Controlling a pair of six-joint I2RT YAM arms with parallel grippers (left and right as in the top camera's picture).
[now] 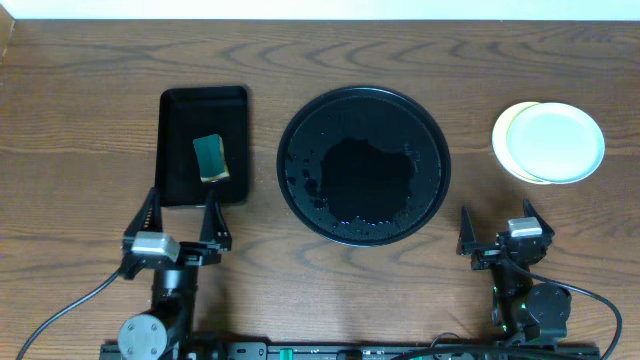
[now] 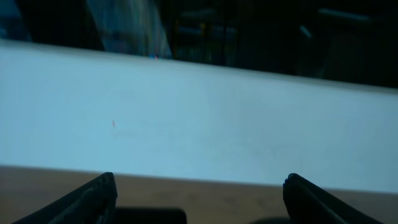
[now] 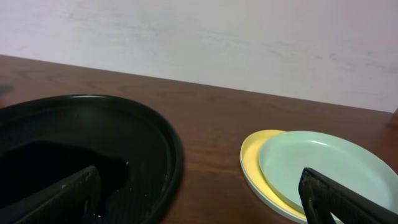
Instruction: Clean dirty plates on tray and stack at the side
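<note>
Black and glossy, the round tray (image 1: pixel 284 165) sits wet at the middle of the wooden table (image 1: pixel 90 70). Right of it, well apart, the plates are stacked: 1 mint plate (image 1: pixel 556 140) on 1 yellow plate (image 1: pixel 500 135) on 1 more mint plate. A sponge (image 1: pixel 210 158) lies in the rectangular tray (image 1: pixel 166 150) on the left. The left gripper (image 1: pixel 181 195) and right gripper (image 1: pixel 495 208) hover with jaws wide, gripping nothing.

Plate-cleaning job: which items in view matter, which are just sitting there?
Job:
- round black tray, wet, no plates on it
- mint plate resting on yellow plate on another mint plate, at the right
- sponge, likely the cleaning tool

Lying about:
- rectangular black tray, only holding the sponge
</note>
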